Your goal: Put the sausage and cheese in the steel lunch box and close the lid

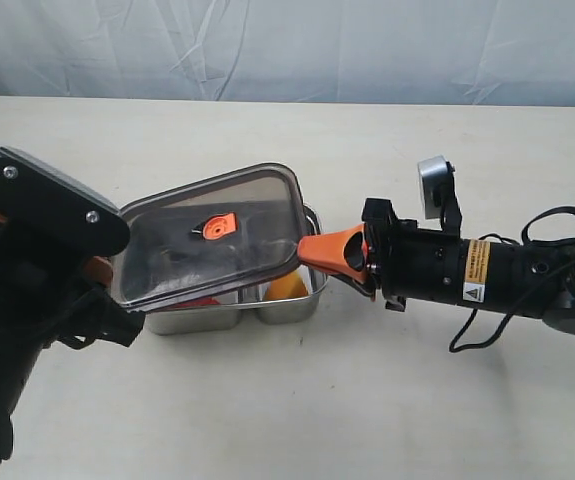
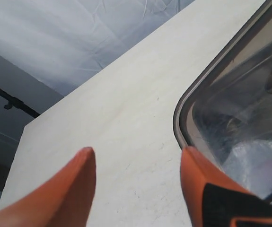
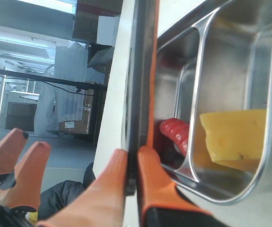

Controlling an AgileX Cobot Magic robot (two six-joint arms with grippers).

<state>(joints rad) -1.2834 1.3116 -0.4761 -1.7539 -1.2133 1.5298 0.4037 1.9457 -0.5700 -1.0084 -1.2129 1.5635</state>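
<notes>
Lid (image 1: 207, 245) hangs tilted over the steel lunch box (image 1: 289, 305) near the desk's (image 1: 267, 420) middle. Its long axis runs along the box's, shifted slightly toward our left arm. Sausage (image 3: 175, 134) and cheese (image 3: 232, 137) lie inside, in separate compartments. Our right gripper (image 3: 131, 163) is clamped on the lid's right short edge. Our left gripper (image 2: 138, 158) hovers half open and empty beside its left corner.

A bare pale table (image 1: 267, 400) stands before a wrinkled white cloth backdrop (image 1: 287, 45).
</notes>
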